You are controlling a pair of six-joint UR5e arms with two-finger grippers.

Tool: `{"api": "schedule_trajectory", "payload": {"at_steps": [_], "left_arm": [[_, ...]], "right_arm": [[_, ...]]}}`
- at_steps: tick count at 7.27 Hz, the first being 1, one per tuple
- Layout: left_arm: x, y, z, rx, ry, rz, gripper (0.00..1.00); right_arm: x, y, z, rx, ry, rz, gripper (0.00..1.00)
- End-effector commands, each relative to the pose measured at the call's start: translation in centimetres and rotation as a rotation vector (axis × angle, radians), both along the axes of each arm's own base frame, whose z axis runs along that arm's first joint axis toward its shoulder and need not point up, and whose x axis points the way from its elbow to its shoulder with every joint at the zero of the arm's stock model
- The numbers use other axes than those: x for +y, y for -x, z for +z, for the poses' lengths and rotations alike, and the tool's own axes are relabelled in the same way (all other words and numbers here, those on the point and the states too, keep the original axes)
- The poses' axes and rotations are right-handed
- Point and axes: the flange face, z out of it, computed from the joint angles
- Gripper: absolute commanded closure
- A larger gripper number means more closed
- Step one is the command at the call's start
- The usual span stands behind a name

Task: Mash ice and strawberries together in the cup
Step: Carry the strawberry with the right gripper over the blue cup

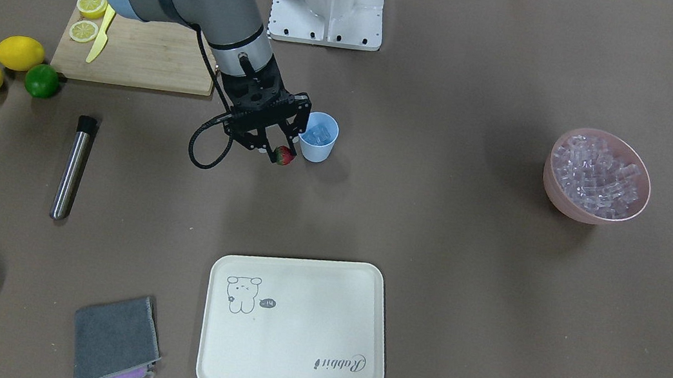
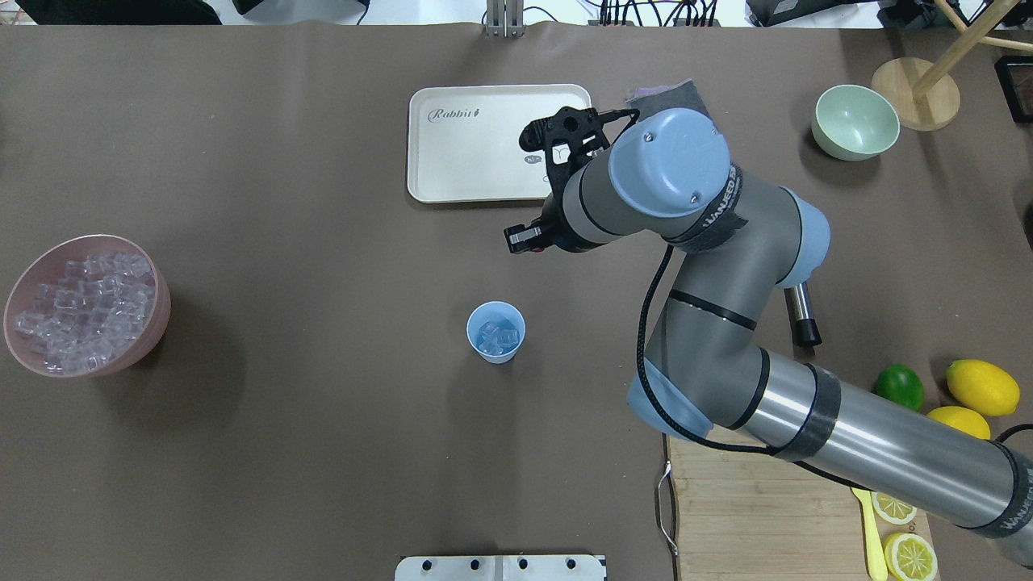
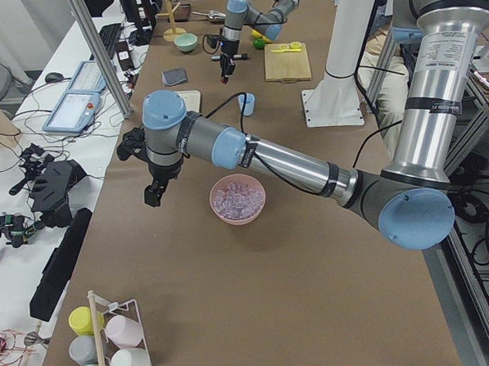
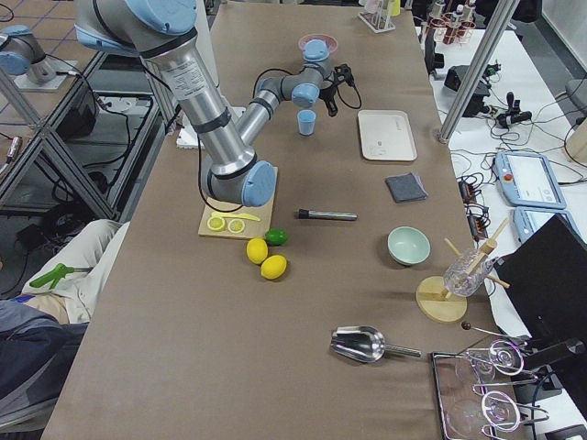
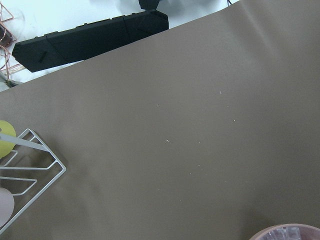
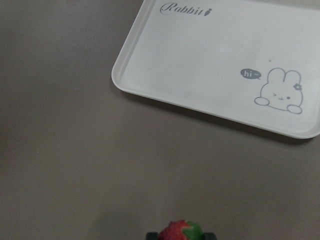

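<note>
Grips the strawberry (image 1: 282,156) tight in the right gripper (image 1: 280,151), raised at 8 o'clock of the cup (image 1: 319,141) in the front-facing view, just beside its rim. Shows ice (image 1: 320,128) inside the cup, more heaped in the pink bowl (image 1: 550,178) well off at 3 o'clock. Cannot tell whether the left gripper (image 3: 151,192) is wide or narrow, seen only from the side near that bowl

We are seeing right gripper (image 1: 280,151) gripping strawberry (image 1: 283,156) between fingertips, just beside cup (image 1: 318,146), on cup's view-left side. Cup is standing upright, holding ice (image 1: 320,128). Pink bowl (image 1: 553,186) is sitting well apart at view right, heaped with more cubes. Metal rod (image 1: 73,167) is lying near lime (image 1: 42,80). Tray (image 1: 303,341) is lying nearer camera.
</note>
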Motion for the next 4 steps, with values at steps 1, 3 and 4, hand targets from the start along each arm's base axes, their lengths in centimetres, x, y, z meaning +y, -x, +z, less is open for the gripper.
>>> {"api": "schedule_trajectory", "payload": {"at_steps": [1,3,4], "left_arm": [[0.5,0.1,0.7,0.016,0.014,0.003,0.02],[0.5,0.2,0.8,0.016,0.016,0.001,0.02],[0.5,0.4,0.9,0.016,0.017,-0.002,0.02]], "right_arm": [[3.2,2.8,-0.3,0.006,-0.029,-0.018,1.00],[5.1,3.8,-0.9,-0.003,-0.042,-0.039,1.00],[5.9,4.4,-0.7,0.002,-0.045,-0.045,1.00]]}}
